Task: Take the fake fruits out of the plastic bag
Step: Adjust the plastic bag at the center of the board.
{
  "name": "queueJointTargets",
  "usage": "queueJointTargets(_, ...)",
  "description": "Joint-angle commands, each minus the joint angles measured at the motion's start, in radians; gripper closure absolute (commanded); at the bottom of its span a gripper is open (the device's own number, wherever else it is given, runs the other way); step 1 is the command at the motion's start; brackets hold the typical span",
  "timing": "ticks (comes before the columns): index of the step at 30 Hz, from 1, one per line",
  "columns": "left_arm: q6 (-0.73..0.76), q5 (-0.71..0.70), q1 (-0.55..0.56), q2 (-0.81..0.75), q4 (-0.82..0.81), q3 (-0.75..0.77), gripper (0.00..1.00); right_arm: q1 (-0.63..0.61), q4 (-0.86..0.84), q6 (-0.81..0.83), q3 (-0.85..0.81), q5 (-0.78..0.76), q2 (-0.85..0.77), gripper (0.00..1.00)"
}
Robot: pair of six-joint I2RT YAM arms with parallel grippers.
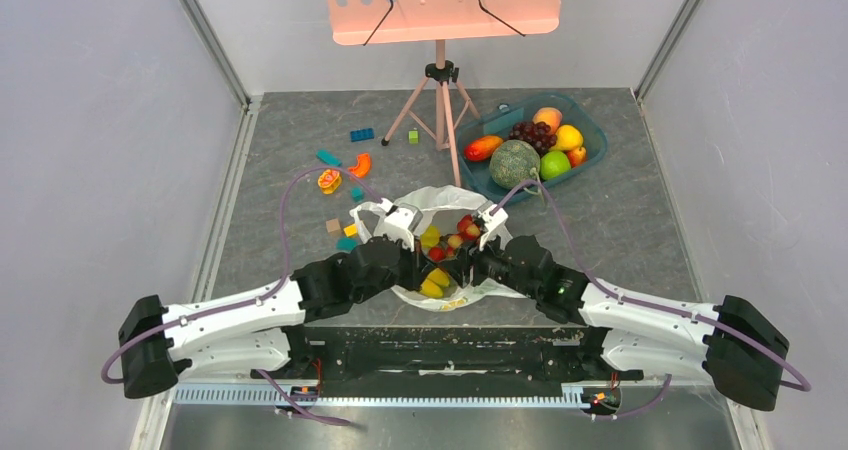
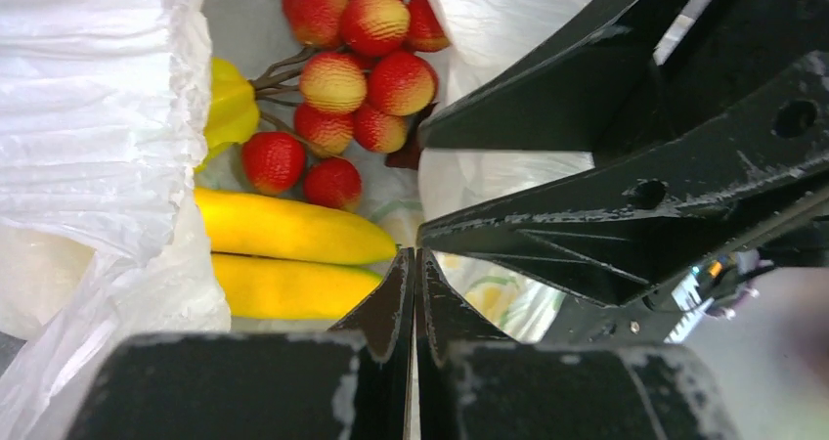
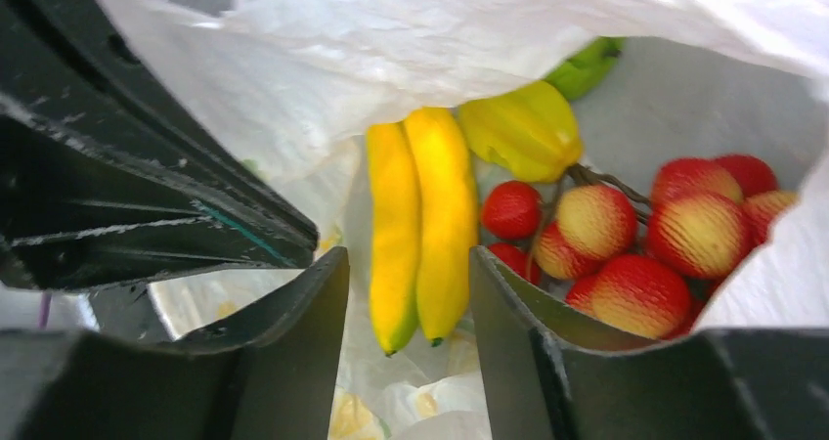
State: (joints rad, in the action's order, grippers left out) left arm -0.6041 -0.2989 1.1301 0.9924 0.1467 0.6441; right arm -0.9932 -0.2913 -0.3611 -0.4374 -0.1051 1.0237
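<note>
My left gripper (image 2: pixel 412 264) has its black fingers pressed together (whether they pinch any film, I cannot tell) at the mouth of the thin, crinkly white plastic bag (image 2: pixel 88 98). My right gripper (image 3: pixel 409 262) is spread apart above it. Inside the bag, the smooth, glossy yellow banana bunch (image 3: pixel 420 225) lies beside the pebbled cluster of red-pink balls (image 3: pixel 675 235).

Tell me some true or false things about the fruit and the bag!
1. The bananas are in the bag. True.
2. The red balls lie outside the bag. False: they are in it, beside the bananas.
3. The right gripper is open. True.
4. The melon is in the bag. False: it sits in the bin.
5. The left gripper is wide open. False: its fingers are shut together.
</note>
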Motion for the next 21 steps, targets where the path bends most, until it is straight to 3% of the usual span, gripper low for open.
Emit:
queueJointTargets(1,0.054,0.122,0.009,-0.061,-0.047,-0.037,0.98,-0.020,-0.105,0.047,0.003,0.181,-0.001,0.54)
queueJointTargets(5,0.036,0.147,0.029,-0.098,-0.072,-0.146,0.98,-0.073,-0.113,0.064,0.055,0.127,0.024,0.70)
queueJointTargets(12,-0.056,0.089,0.065,-0.112,-0.109,-0.311,0.98,-0.164,-0.184,0.039,0.178,-0.128,0.092,0.77)
queueJointTargets(21,-0.139,-0.034,0.065,-0.082,-0.077,-0.374,0.98,-0.210,-0.264,-0.041,0.233,-0.262,0.223,0.78)
